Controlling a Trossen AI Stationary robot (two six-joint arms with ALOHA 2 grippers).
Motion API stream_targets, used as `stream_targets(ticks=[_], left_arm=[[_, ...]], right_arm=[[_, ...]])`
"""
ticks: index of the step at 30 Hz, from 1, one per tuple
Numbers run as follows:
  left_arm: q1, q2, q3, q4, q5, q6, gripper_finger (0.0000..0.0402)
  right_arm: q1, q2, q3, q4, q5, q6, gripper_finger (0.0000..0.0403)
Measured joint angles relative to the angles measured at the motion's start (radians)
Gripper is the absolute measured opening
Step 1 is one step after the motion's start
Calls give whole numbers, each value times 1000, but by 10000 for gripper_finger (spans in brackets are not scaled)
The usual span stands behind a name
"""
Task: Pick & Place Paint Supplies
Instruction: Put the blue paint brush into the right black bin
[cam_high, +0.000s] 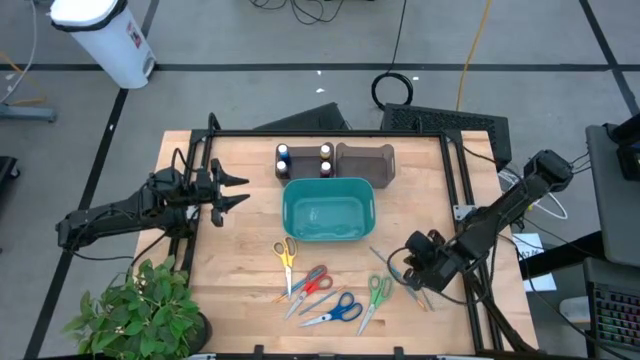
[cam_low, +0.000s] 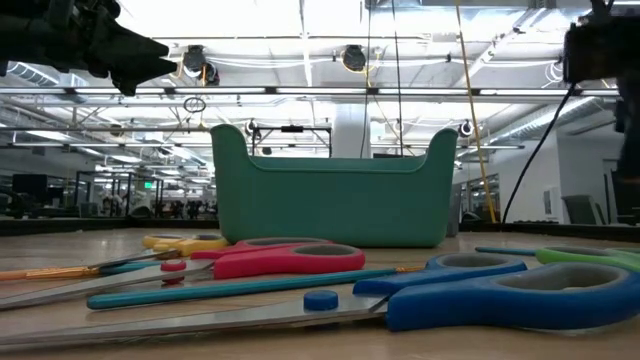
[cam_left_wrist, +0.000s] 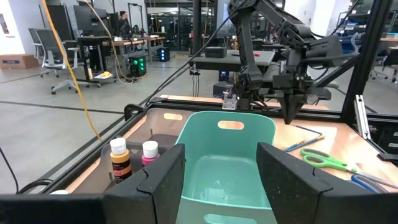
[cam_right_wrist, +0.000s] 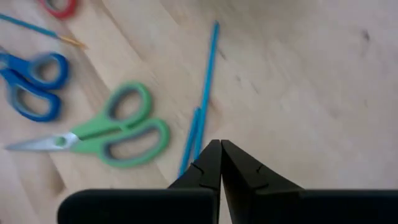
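No word, number or brand can be read anywhere. The white canister (cam_high: 105, 35) beyond the desk's far left corner bears a small red-and-dark label — too tiny to read.

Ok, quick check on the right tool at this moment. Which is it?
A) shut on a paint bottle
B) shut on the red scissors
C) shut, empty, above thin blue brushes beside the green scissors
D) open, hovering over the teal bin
C: the right tool has its fingers pressed together with nothing between them, above the blue brushes that lie on the wood by the green scissors.
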Motion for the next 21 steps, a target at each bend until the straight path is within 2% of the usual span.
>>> stream_targets(ticks=[12, 21], left_arm=[[0, 0, 0, 0, 0, 0, 207], [0, 0, 0, 0, 0, 0, 207]], right_arm=[[-1, -114, 1, 91, 203, -172, 0], [-1, -193, 2, 169, 313, -339, 0]])
